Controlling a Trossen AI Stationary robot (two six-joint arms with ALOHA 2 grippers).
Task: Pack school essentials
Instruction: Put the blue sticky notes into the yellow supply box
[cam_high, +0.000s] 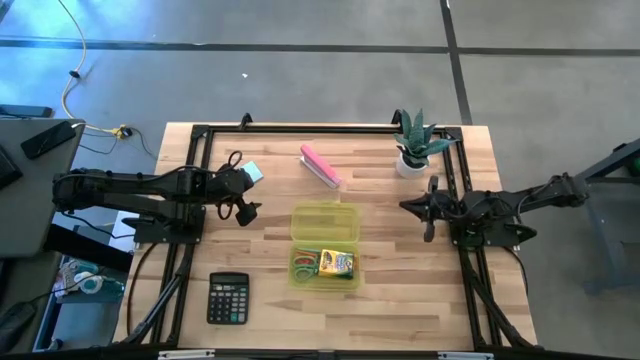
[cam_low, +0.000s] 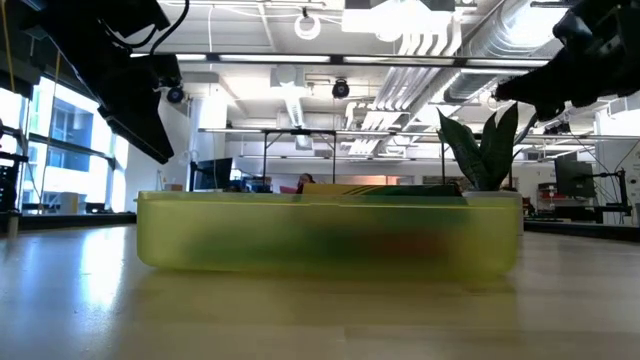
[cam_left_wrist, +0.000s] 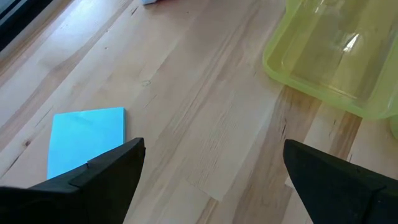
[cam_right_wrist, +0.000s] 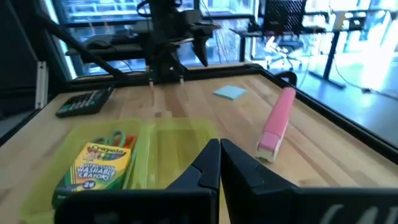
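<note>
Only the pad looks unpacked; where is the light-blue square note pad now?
High view: light-blue square note pad lies on the table's left side, beside the open left hand.

Translucent yellow-green case (cam_high: 325, 225), yellow and green crayon box (cam_high: 337, 264), green scissors handles (cam_high: 304, 266), light-blue note pad (cam_left_wrist: 86, 138), pink block (cam_high: 321, 166), black calculator (cam_high: 228, 297), pale striped wood worktop (cam_high: 400, 300), white-potted green plant (cam_high: 417, 145)

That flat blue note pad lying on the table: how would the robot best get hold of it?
The note pad lies flat on the table, so probably from straight above, pinching two opposite edges. The open left gripper hovers beside it, nearest. It looks thin, so the fingers would likely need to reach table level.
</note>
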